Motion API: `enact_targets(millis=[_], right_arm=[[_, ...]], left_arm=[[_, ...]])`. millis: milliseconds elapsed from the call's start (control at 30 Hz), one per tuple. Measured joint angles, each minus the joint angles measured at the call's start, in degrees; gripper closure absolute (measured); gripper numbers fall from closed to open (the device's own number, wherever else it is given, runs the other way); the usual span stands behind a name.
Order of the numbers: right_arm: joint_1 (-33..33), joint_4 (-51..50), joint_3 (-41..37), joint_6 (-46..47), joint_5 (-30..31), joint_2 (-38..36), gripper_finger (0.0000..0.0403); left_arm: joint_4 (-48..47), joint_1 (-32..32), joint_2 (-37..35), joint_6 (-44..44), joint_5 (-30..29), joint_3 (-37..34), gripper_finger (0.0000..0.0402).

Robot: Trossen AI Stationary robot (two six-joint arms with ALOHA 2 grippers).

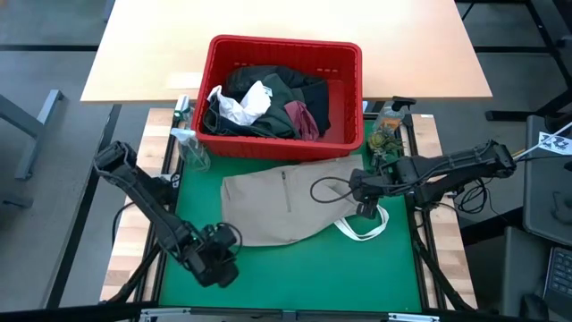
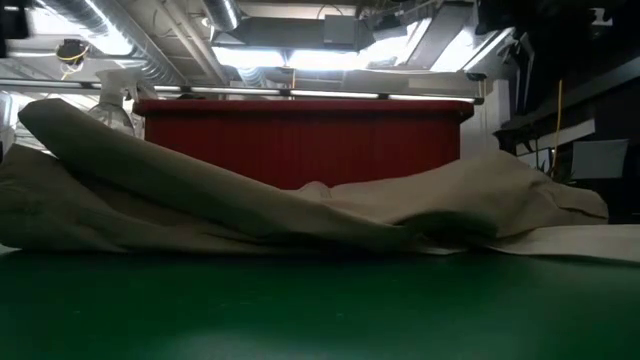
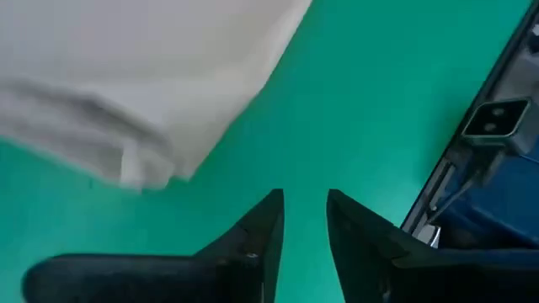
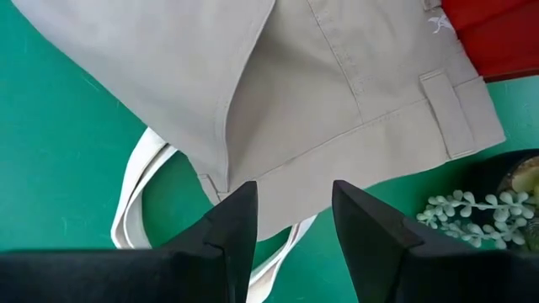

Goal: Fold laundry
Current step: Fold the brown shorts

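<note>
Nearest the table's front edge, the left gripper hangs over the bare green mat, its fingers a small way apart with nothing between them. Only the left wrist view shows that gap, along with a folded corner of the tan cloth garment lying just beyond the fingertips, not touching them.

Mid-table, the same tan garment lies spread flat on the mat. The right gripper is at its right edge, jaws apart and empty. The right wrist view alone shows the stitched waistband and belt loop, and the white fabric strap loop poking from under the hem; the overhead view shows that loop beside the gripper. From table height the garment is a low rumpled ridge.

Behind it stands the red slatted plastic basket, touching the garment's far edge. Inside are a crumpled white piece, dark olive-green clothes and a maroon piece. A clear plastic spray bottle stands at the basket's left, a small green plant at its right.
</note>
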Motion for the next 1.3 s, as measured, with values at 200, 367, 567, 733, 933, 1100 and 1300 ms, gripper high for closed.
enact_targets(millis=[200,367,567,733,933,1100,1300], right_arm=[[-0.02,0.08,0.0,0.0,1.14,0.02,0.0247],[-0.04,0.1,0.0,0.0,1.16,0.02,0.0247],[-0.04,0.65,0.0,0.0,1.16,0.02,0.0247],[-0.04,1.56,0.0,-0.17,1.16,0.02,0.0247],[-0.04,1.54,0.0,-0.2,1.16,0.02,0.0247],[-0.06,1.56,0.0,-0.22,1.16,0.02,0.0247],[-0.04,1.54,0.0,-0.22,1.14,0.02,0.0247]], left_arm=[[-3.34,-2.19,2.97,-7.37,-2.29,0.02,0.0303],[-4.37,-1.58,7.1,-9.18,-2.46,0.02,0.0303],[-6.09,0.31,9.69,-9.85,-2.42,0.02,0.0303],[-9.83,1.69,9.73,-12.2,-1.01,0.02,0.0303],[-10.38,2.52,9.73,-13.52,3.5,0.02,0.0303],[-10.63,2.49,9.73,-13.21,-0.99,0.02,0.0303],[-11.94,2.51,9.73,-13.19,-2.54,0.02,0.0303]])
